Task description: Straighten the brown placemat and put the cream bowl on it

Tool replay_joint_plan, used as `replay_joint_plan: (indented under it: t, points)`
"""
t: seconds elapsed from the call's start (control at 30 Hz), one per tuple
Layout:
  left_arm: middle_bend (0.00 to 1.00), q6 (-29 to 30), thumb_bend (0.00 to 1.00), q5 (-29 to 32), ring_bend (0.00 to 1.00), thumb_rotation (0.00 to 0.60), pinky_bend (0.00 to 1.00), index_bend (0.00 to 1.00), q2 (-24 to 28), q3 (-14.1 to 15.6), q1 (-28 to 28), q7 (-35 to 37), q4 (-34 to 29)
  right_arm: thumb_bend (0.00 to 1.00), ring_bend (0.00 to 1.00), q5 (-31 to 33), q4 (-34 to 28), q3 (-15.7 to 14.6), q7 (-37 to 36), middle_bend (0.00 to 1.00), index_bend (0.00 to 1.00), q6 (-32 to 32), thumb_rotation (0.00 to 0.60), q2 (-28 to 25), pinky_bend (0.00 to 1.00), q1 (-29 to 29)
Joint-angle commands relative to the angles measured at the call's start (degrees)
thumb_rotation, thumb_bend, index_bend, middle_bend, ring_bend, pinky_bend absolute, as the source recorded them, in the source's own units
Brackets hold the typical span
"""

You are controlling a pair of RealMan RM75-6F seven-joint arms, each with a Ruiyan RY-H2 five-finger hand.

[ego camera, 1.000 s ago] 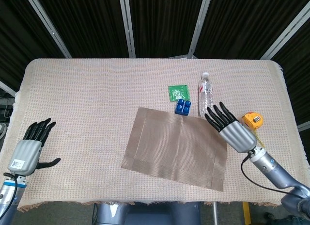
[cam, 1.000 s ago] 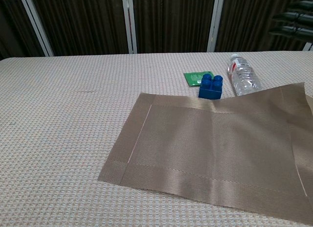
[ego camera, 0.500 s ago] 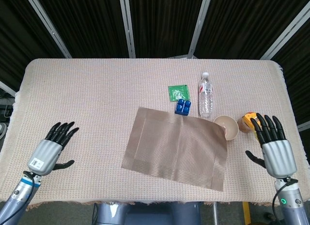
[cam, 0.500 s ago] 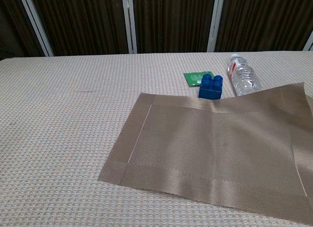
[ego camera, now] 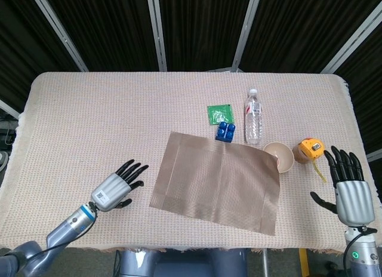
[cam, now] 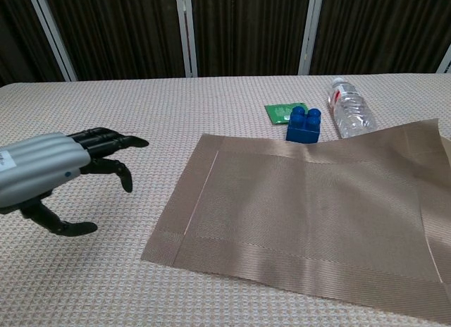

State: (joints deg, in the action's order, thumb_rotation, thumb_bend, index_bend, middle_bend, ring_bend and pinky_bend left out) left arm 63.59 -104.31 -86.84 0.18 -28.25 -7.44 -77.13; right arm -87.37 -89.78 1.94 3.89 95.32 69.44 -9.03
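The brown placemat (ego camera: 218, 180) (cam: 310, 207) lies askew near the table's middle, its right end lower in the head view and its far right corner slightly raised. A cream bowl (ego camera: 279, 156) stands just off that corner. My left hand (ego camera: 117, 187) (cam: 60, 170) hovers open just left of the mat's near left corner, fingers pointing toward it. At the table's right edge my right hand (ego camera: 347, 187) is open with fingers spread, apart from the bowl.
A blue toy block (ego camera: 225, 132) (cam: 304, 125) touches the mat's far edge, with a green packet (ego camera: 219, 114) (cam: 283, 111) behind it. A water bottle (ego camera: 253, 116) (cam: 350, 113) lies beyond the bowl. An orange tape measure (ego camera: 310, 149) sits right of the bowl.
My left hand has swept right from the table's left edge to beside the mat. My right hand has drawn back from the mat's far right corner to the right edge, uncovering the bowl.
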Motion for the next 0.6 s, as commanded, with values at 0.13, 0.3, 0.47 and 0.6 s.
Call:
replay_joint_plan:
  t: [0.13,0.3,0.47,0.6]
  points:
    - [0.0,-1.85,0.24,0.38,0.0,0.6,0.0,0.34,-6.5,-0.02,-2.52,0.89,6.15,0.0,0.0,-0.52,-0.15,0.51,-1.54,0.0,0.0,-0.2,0.6,-0.65,0.0,0.11]
    - [0.0,-1.48,0.24,0.61,0.0,0.6,0.0,0.35,-10.09,0.25,-3.09,1.44,9.39,0.0,0.0,0.06,-0.29,1.28,-3.66,0.0,0.0,-0.46,0.6,-1.39,0.0,0.35]
    - [0.0,-1.23,0.24,0.73,0.0,0.6,0.0,0.35,-12.52,1.07,-3.63,1.63,12.32,0.0,0.0,-0.01,-0.57,2.08,-5.26,0.0,0.0,0.07,0.6,-2.15,0.0,0.87]
    - [0.0,-0.92,0.24,1.1,0.0,0.6,0.0,0.35,-12.85,1.41,-3.8,1.23,13.35,0.0,0.0,-0.08,-0.7,2.34,-6.06,0.0,0.0,-0.06,0.6,-2.45,0.0,1.15]
